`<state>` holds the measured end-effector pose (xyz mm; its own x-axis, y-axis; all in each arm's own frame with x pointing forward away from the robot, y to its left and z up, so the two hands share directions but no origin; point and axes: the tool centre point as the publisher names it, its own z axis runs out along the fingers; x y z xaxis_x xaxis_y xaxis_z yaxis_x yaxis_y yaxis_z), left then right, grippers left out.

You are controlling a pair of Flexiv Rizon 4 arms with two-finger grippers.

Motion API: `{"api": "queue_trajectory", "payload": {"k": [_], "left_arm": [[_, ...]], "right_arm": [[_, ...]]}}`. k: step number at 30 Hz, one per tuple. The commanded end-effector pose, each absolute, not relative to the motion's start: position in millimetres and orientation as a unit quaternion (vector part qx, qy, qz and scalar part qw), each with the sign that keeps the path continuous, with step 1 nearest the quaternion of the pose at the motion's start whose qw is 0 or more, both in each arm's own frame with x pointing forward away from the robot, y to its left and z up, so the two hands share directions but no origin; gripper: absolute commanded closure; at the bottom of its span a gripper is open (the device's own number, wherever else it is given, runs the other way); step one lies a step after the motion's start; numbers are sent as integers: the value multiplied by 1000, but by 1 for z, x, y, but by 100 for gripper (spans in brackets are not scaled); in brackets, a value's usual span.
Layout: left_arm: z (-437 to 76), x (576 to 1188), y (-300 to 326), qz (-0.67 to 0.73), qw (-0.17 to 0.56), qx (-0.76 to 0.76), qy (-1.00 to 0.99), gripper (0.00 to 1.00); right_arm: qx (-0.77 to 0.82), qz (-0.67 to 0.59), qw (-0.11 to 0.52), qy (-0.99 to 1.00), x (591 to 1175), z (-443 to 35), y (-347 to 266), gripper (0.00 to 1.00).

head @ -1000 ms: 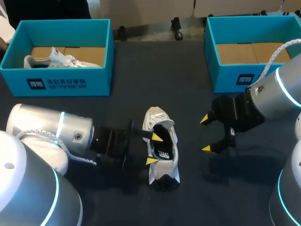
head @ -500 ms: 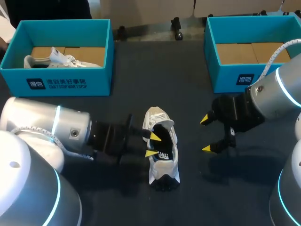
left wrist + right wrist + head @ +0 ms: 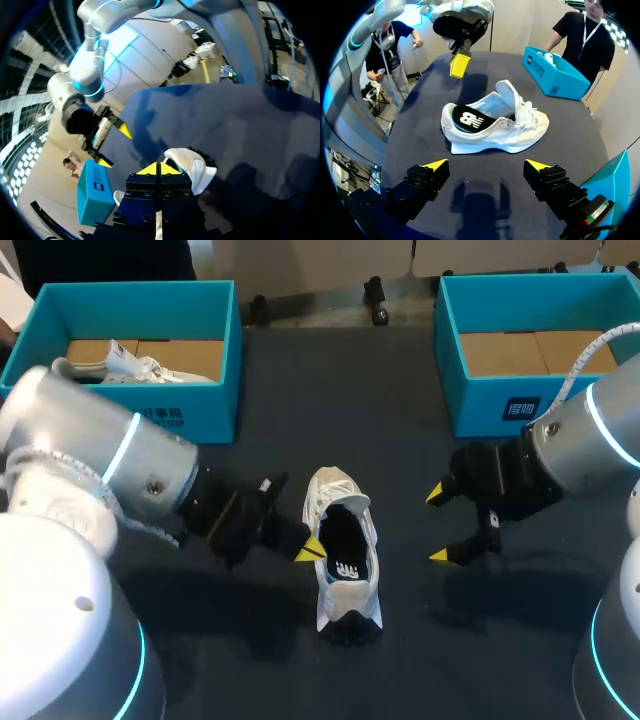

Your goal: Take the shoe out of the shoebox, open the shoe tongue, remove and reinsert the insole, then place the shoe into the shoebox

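A white shoe (image 3: 350, 585) lies on the dark table, toe pointing away, its tongue (image 3: 333, 485) pulled up. A black insole (image 3: 345, 552) with a white logo shows in its opening. My left gripper (image 3: 310, 550) is shut with nothing in it, its tips just beside the shoe's left side. In the left wrist view the joined tips (image 3: 157, 169) sit next to the shoe (image 3: 195, 167). My right gripper (image 3: 440, 525) stands open to the right of the shoe, apart from it. From the right wrist view the shoe (image 3: 520, 132) lies ahead of that open gripper (image 3: 486, 166), and the left gripper (image 3: 460, 65) hangs beyond it.
A teal shoebox (image 3: 215, 360) at the back left holds another white shoe (image 3: 120, 365). A second teal shoebox (image 3: 450, 360) at the back right shows only cardboard inside. Bare table lies between the boxes and in front of the shoe.
My left gripper has closed and drawn back out of the shoe's opening to its left side, its arm swinging upward. The shoe and my right arm have stayed put.
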<state>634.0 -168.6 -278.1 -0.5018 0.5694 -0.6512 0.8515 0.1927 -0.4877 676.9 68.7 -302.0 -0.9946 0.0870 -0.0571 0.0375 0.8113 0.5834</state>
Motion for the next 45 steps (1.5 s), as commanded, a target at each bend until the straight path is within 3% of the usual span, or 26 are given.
{"api": "queue_trajectory", "payload": {"k": [1, 22, 45], "left_arm": [[-271, 640, -164, -385, 94, 511, 763, 100], [-271, 640, -164, -385, 94, 511, 763, 100], [-302, 660, -186, -203, 47, 644, 736, 100]], "right_arm": [[33, 306, 42, 951, 675, -302, 68, 0], [33, 306, 42, 951, 675, -302, 68, 0], [33, 306, 42, 951, 675, -302, 68, 0]]}}
